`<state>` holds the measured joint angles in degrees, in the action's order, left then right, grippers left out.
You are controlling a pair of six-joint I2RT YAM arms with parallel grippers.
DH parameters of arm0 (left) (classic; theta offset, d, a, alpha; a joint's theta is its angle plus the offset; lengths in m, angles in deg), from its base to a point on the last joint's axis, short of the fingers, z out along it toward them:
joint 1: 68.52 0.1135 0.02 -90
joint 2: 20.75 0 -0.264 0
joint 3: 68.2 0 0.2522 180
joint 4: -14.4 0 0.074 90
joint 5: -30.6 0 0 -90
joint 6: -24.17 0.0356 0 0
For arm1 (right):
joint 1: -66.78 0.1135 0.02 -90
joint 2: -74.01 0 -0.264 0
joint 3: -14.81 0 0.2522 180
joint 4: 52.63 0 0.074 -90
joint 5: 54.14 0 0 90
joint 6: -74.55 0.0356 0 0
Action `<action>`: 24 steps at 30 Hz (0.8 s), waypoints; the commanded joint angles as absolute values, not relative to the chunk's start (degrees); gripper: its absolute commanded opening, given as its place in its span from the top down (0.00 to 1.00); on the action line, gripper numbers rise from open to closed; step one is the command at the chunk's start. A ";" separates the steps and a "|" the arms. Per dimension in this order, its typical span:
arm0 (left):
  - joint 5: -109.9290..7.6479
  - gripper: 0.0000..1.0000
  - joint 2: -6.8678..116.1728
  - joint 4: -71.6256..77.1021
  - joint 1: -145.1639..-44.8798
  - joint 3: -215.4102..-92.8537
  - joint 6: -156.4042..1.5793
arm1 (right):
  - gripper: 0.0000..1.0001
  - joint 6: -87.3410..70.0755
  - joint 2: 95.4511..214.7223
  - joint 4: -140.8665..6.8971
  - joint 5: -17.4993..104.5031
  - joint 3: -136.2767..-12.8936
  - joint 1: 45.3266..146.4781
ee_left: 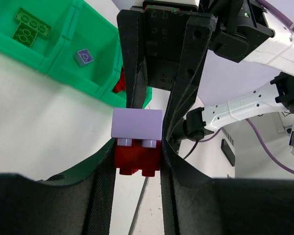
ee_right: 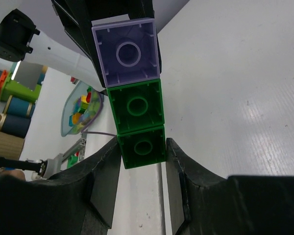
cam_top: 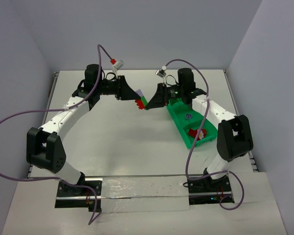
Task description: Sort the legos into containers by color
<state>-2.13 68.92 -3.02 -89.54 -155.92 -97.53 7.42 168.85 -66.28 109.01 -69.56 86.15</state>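
A stack of legos hangs above the table's far middle, held between both grippers. My left gripper (cam_top: 135,100) is shut on the red brick (ee_left: 137,157) at one end, and a purple brick (ee_left: 137,125) sits on it. My right gripper (cam_top: 148,103) is shut on the end one of two joined green bricks (ee_right: 143,145), and the purple brick (ee_right: 127,50) joins them at the far end. The bright green tray (cam_top: 178,123) lies right of the stack. It holds a green brick (ee_left: 32,28), a small purple brick (cam_top: 188,116) and red bricks (cam_top: 197,133).
The tray (ee_left: 63,66) sits just behind the right gripper's fingers (ee_left: 191,63) in the left wrist view. Purple cables loop over both arms. Grey walls close the table at the back and sides. A clear dish of mixed bricks (ee_right: 83,110) shows beyond the table.
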 commanded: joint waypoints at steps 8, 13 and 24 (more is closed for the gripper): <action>-2.04 1.00 64.94 -5.87 -90.32 -156.67 -93.83 | 1.00 4.00 166.63 -68.94 99.41 -67.70 83.68; -2.54 1.00 64.46 -6.50 -90.23 -155.59 -93.81 | 1.00 0.71 166.01 -73.66 92.95 -68.44 82.05; -7.22 1.00 65.03 -5.02 -90.23 -156.11 -96.38 | 0.99 4.67 165.90 -78.48 50.57 -70.55 79.58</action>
